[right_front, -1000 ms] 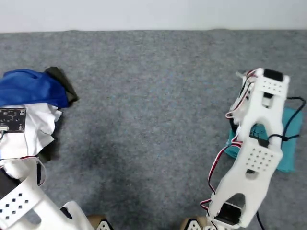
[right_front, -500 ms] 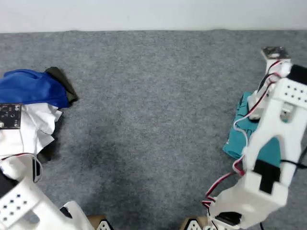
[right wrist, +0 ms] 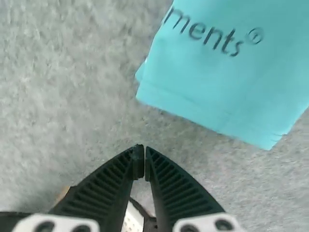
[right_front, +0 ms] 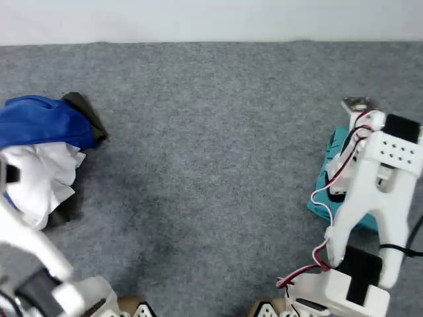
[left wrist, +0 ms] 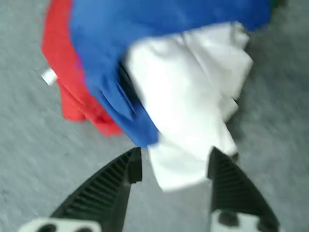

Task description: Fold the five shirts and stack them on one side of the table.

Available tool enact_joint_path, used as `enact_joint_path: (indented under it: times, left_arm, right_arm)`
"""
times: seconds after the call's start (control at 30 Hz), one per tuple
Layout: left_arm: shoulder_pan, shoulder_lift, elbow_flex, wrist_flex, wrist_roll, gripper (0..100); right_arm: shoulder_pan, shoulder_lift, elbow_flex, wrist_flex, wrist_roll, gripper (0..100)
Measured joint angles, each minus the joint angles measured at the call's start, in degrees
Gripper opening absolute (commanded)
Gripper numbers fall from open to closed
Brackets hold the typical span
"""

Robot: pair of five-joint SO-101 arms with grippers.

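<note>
Black ribbed jaws of the left gripper (left wrist: 175, 157) spread wide at the near left, set astride the near edge of the white shirt (left wrist: 193, 96), nothing gripped. Right gripper (right wrist: 144, 154) pinched fully closed on nothing, over bare grey carpet (right_front: 211, 165) just beside the folded teal shirt (right wrist: 227, 67) at the right edge. Farther on the left: blue shirt (left wrist: 145, 29) lying against the white one, red shirt (left wrist: 67, 72) beside the blue, dark shirt (right_front: 86, 112) poking out at the far side of the heap. Judged count: one folded, four loose.

Step in hand, as judged: taking the white shirt from the heap. To do it well:
- Lower straight down and close on the white hem alone, avoiding the blue fold lying against it.
- Lift slowly and check for the blue dragging along.
- Carry toward the open middle for spreading flat.
- Keep the right arm off the teal shirt to spare the fold.

Against the earlier high views: left wrist, a second ago over the white shirt, now shifted out toward the left edge and smeared by motion. Right arm, first stretched across the teal shirt, then swung far and right, now pulled nearer — more teal covered. Heap and teal shirt apparently unmoved.
</note>
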Motion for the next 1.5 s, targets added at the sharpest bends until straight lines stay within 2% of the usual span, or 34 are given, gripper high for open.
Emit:
enact_joint_path:
  times: [0.23,0.5,0.73,0.8,1.03,1.27,1.5]
  left_arm:
    - [3.6,22.3,-24.1,-0.9,0.0,29]
    - [8.8,43.0,-43.0,-0.9,0.0,27]
    - [10.3,53.6,-51.3,-0.1,0.0,4]
    - [11.0,54.6,-53.2,0.7,0.0,0]
    - [12.9,54.5,-63.1,3.5,0.4,0]
    - [16.2,46.9,-72.9,3.9,8.0,0]
    - [23.4,38.8,-78.2,3.3,18.2,0]
  right_arm:
    - [-2.8,0.0,1.8,0.0,0.0,0.9]
    - [-4.0,0.0,1.8,0.0,0.0,0.9]
    - [-4.0,0.0,1.8,0.0,0.0,0.9]
    - [-4.0,0.0,1.8,0.0,0.0,0.9]
    - [-4.0,-0.1,1.8,0.1,0.0,0.9]
    - [-4.0,-0.1,1.8,0.1,0.0,0.9]
    - [-4.0,-0.1,1.8,0.1,0.0,0.9]
